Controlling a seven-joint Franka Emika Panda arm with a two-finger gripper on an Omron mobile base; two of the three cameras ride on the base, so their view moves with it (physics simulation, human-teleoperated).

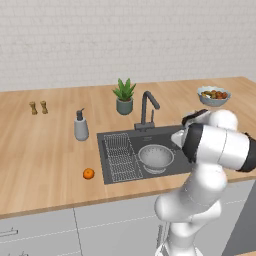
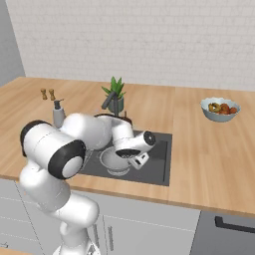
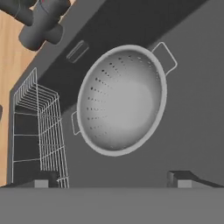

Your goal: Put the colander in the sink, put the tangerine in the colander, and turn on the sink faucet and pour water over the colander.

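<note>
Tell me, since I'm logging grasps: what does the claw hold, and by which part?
Nothing. The claw is open above the colander, which sits free in the sink.

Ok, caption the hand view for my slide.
Open gripper above the empty round silver-grey perforated metal colander in the dark grey rectangular sink, beside its wire rack.

— Where do we have our arm?
— We have it bent forward from the base, the elbow folded tight; the forearm reaches ahead and the wrist turns downward.
— And our end effector?
— We carry it low at the end of the wrist, pointing down; in the hand view its two dark fingertips stand well apart at the bottom edge, so we read the jaws as spread wide with nothing between them.
</note>
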